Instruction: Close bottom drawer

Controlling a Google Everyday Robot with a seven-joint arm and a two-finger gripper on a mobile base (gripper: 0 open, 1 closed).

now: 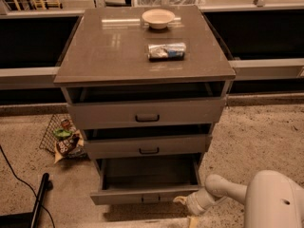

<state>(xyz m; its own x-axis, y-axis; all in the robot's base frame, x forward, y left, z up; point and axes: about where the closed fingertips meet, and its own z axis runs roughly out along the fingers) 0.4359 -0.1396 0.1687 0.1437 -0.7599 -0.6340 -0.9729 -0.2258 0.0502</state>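
Down at the front right corner of the cabinet (104, 56), low near the floor, is my gripper (186, 208), right by the right end of the bottom drawer's front panel. Honestly I can't tell from this feed whether it's open or closed, or whether it's actually touching the panel or just sitting next to it. The white arm (223, 188) runs from it out to the right of the cabinet and into the big rounded white body (273, 201).

The bottom drawer (123, 197) is the lowest of the three in the cabinet and it sticks out the furthest, so I'm looking straight down into it. Its small dark handle (151, 199) sits mid-front. Above it, the middle drawer (190, 145) is out a little as well, with a dark gap over its front, and so is the top drawer (190, 112).

On top of the cabinet there's a pale bowl (158, 18) near the back edge, and closer to the middle a shiny can or packet (166, 51) lying on its side. I can't say which it is.

On the floor left of the cabinet is a wire basket (50, 134) with snack bags (66, 140) in it. Front-left of the cabinet are a black cable (12, 175) and a dark pole (40, 201).
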